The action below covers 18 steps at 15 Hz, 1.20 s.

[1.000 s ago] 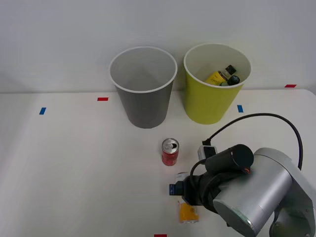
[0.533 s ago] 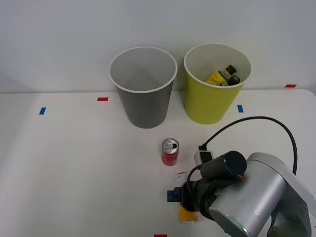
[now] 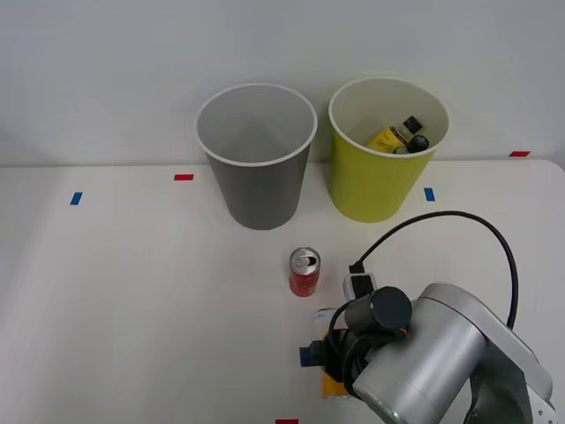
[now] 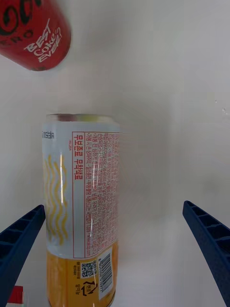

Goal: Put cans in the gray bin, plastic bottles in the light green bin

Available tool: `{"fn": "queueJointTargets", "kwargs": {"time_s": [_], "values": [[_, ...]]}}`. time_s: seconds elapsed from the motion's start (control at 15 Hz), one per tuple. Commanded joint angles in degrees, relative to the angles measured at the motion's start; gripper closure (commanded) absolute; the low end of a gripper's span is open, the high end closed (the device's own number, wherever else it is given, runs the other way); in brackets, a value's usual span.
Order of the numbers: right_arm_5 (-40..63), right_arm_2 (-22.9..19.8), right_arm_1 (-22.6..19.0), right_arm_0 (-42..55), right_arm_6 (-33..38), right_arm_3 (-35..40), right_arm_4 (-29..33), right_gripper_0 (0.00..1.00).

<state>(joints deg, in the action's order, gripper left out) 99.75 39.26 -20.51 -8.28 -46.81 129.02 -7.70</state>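
A tall slim white can with an orange end lies on the table between the open fingers of my right gripper, closer to one finger; neither touches it. From the front, the can is mostly hidden under my right gripper. The short red can stands upright just beyond it and also shows from the wrist. The gray bin stands at the back, looking empty. Beside it the light green bin holds black-capped plastic bottles, one with a yellow label.
The silver arm and its black cable cover the near right of the white table. Small tape marks lie at the left, behind, at the right and at the front edge.
My right arm has shifted left and toward the near edge, settling lower over the tall can. The cans and bins have not moved.
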Motion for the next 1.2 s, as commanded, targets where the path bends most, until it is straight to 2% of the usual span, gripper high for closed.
{"fn": "queueJointTargets", "kwargs": {"time_s": [0.07,0.8,1.2], "values": [[0.01,0.38,-1.11,-0.07,0.14,0.00,-0.29,0.00],[0.09,2.93,-2.70,-0.07,1.55,0.00,-1.35,0.00],[0.01,2.22,-0.41,-0.42,1.55,-0.09,-1.00,0.00]]}}
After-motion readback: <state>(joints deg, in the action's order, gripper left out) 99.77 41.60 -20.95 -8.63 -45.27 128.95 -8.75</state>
